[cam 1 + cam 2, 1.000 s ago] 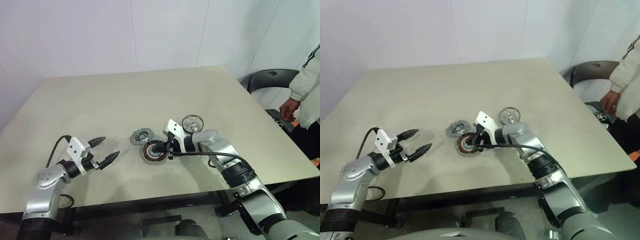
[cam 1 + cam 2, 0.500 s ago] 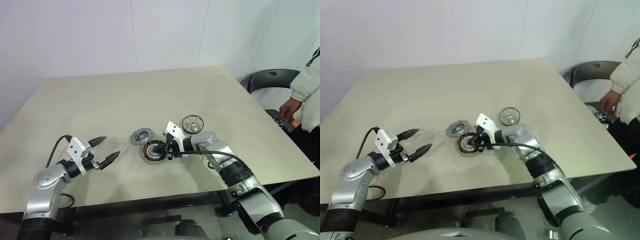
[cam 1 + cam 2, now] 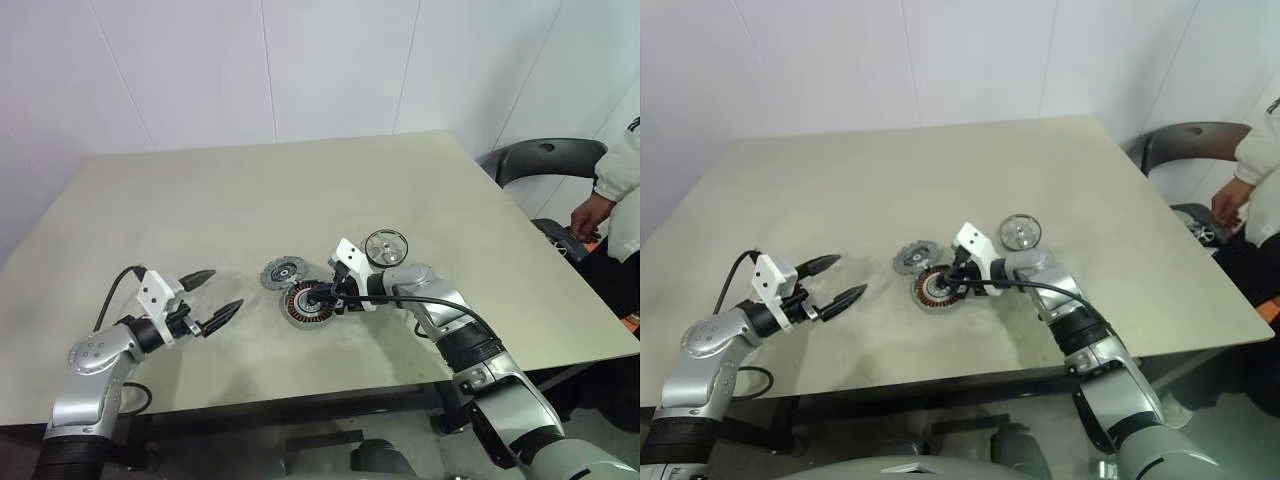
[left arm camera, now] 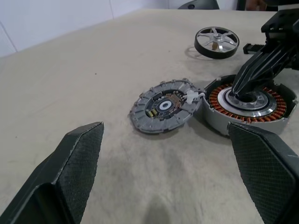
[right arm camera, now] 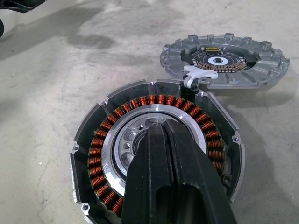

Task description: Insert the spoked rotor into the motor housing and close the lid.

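Motor housing (image 3: 308, 303): open on the table (image 3: 200, 200), copper windings showing, lid (image 3: 283, 271) lying flat just beside it and the spoked rotor (image 3: 385, 245) flat on the table behind the right arm, not yet inserted. Right gripper (image 5: 174, 140): fingers pressed together on nothing, tips down in the housing's centre; left gripper (image 3: 212, 297): fingers spread wide, empty, well apart from the parts. Step in hand appears to be steadying or nudging the housing before insertion; the next move calls for lifting clear and reaching to the rotor.
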Available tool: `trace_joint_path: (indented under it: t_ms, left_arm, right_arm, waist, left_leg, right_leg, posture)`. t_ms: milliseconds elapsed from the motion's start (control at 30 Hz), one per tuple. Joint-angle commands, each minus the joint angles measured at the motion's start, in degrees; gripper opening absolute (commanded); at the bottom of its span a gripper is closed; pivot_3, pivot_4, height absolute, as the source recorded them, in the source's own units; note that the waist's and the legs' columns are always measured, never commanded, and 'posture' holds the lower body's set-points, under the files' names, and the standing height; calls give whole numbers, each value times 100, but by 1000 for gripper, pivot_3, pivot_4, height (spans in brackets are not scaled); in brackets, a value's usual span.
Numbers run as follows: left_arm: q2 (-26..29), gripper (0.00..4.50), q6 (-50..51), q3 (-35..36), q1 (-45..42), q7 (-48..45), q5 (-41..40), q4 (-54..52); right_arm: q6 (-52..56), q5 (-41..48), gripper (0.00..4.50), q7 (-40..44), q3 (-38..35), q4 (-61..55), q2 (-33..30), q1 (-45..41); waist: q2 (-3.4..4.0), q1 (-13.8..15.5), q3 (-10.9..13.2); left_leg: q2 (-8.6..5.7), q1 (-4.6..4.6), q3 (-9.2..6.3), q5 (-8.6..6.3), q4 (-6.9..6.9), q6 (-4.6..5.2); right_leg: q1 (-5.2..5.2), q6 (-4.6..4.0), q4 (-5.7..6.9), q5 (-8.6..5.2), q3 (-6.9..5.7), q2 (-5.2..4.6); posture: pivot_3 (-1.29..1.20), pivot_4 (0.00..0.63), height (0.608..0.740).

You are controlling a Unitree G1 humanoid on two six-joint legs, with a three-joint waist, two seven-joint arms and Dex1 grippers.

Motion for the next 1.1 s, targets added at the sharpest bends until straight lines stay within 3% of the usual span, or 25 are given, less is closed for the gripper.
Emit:
trace_joint_path:
  t_ms: [33,433,833,1100]
  left_arm:
    - [50,4500,59,49,-77,49,-73,-282]
    - [30,4500,171,40,-64,110,-66,-420]
    - [5,4500,241,21,-85,159,-71,-492]
    - [-18,4500,183,3,-104,138,-37,-398]
  right_arm:
    - [90,292,37,-4,-340,-251,117,-117]
    - [152,294,37,6,-440,-238,94,-119]
    - [9,-112,37,61,0,-133,-99,79]
    - [-40,-4,37,43,-201,-222,-64,-26]
  waist:
    - [0,-2,0]
    - [1,-2,1]
    - [2,-6,1]
    - [2,-1,1]
  left_leg:
    - [0,0,0,0,0,0]
    - [0,-1,1,0,-1,0]
    - [1,0,2,0,-1,0]
    - [0,1,2,0,0,0]
  right_leg:
    - [0,0,0,0,0,0]
    - [-1,0,-1,0,0,0]
    - [0,0,0,0,1,1]
    - [2,0,-1,0,1,1]
  posture:
    - [0,0,740]
    - [0,0,740]
    - [0,0,740]
    - [0,0,740]
